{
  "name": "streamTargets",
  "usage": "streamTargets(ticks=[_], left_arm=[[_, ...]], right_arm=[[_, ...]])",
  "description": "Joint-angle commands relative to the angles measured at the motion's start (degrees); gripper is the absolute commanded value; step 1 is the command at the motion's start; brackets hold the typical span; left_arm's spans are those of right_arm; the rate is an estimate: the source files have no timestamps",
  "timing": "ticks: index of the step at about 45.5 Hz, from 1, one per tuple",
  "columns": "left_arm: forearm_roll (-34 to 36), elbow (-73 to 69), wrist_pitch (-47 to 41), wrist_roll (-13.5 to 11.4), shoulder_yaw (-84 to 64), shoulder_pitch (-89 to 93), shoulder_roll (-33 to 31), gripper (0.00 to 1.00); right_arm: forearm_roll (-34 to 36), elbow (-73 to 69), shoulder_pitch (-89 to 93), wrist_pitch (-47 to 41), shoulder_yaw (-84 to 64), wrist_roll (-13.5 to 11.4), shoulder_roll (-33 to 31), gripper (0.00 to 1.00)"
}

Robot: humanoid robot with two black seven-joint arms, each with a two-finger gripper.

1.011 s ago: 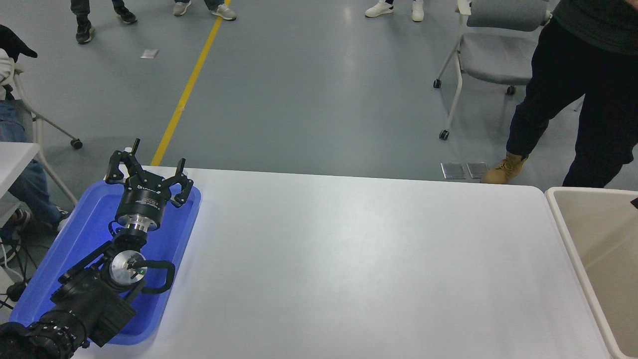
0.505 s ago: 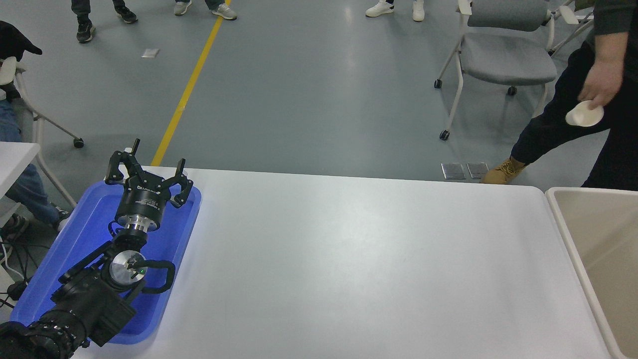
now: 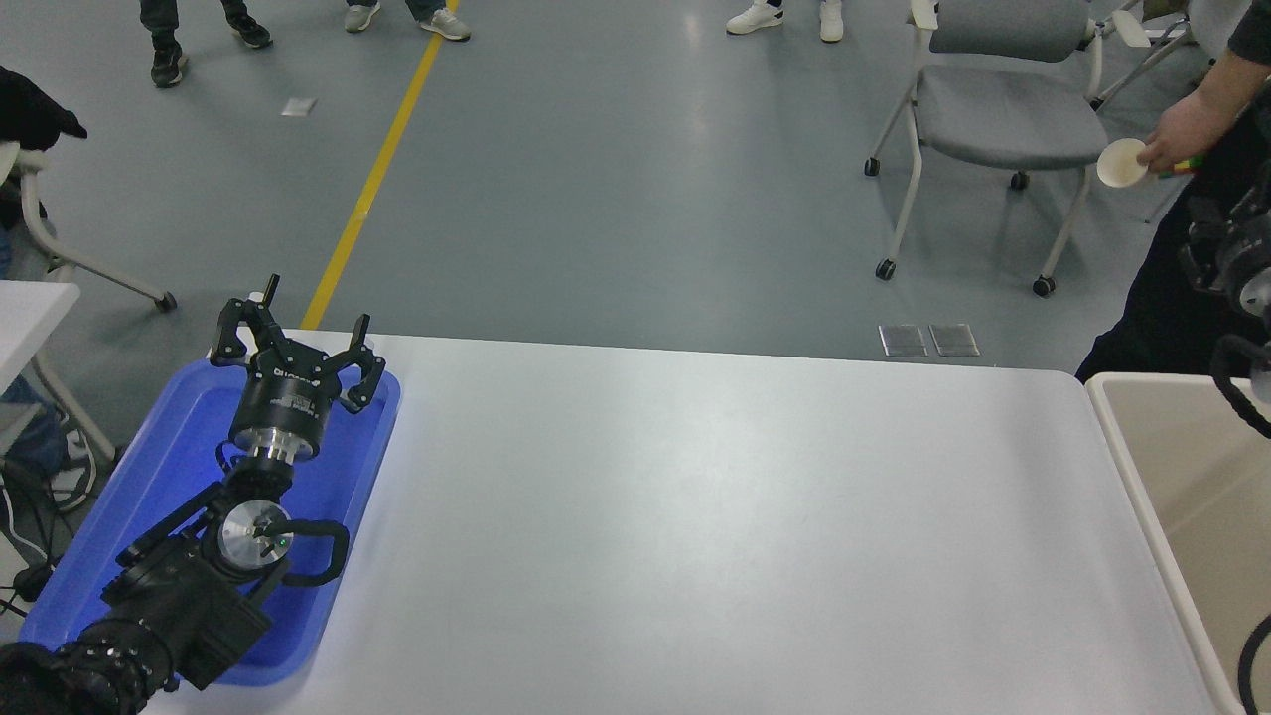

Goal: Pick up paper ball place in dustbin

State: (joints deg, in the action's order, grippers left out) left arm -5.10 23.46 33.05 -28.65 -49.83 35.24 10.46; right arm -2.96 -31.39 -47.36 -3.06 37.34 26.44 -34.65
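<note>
The paper ball is not in view anywhere on the table. The dustbin [image 3: 1110, 417], a cream bin with a rounded rim, stands at the table's right end and is cut off by the picture's edge. My left gripper [image 3: 298, 336] is parked over the blue tray [image 3: 129, 516] at the lower left, open and holding nothing. Part of my right arm [image 3: 1241, 268] shows at the right edge above the dustbin's far corner. It is dark against a person's dark clothes, so its end is hard to make out.
A person stands at the far right, their hand [image 3: 1182, 134] holding a small white cup [image 3: 1122, 162]. A grey wheeled chair [image 3: 1003, 119] stands on the floor beyond the white table [image 3: 695, 516]. Other people's feet show at the top.
My right arm has come into view at the right edge above the dustbin. The person has stepped back to the right and raised the hand with the white cup. My left arm has not moved.
</note>
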Motion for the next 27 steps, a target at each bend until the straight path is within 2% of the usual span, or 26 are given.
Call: streamTargets(ticks=[1, 5, 7, 20, 27], left_arm=[[0.0, 0.0, 0.0, 0.0, 0.0, 0.0, 0.0, 1.00], [0.0, 0.0, 0.0, 0.0, 0.0, 0.0, 0.0, 1.00], [0.0, 0.0, 0.0, 0.0, 0.0, 0.1, 0.0, 1.00], [0.0, 0.0, 0.0, 0.0, 0.0, 0.0, 0.0, 1.00], [0.0, 0.0, 0.0, 0.0, 0.0, 0.0, 0.0, 1.00]], right_arm=[[-0.1, -4.4, 6.3, -1.7, 6.9, 6.8, 3.2, 1.00], [-0.2, -5.4, 8.9, -1.8, 8.7, 9.4, 5.9, 1.00], [-0.3, -5.6, 10.0, -1.9, 9.3, 9.9, 7.2, 1.00], [-2.6, -5.6, 15.4, -4.2, 10.1, 10.1, 14.9, 1.00], [-2.6, -5.6, 16.8, -4.4, 10.1, 10.1, 17.0, 1.00]])
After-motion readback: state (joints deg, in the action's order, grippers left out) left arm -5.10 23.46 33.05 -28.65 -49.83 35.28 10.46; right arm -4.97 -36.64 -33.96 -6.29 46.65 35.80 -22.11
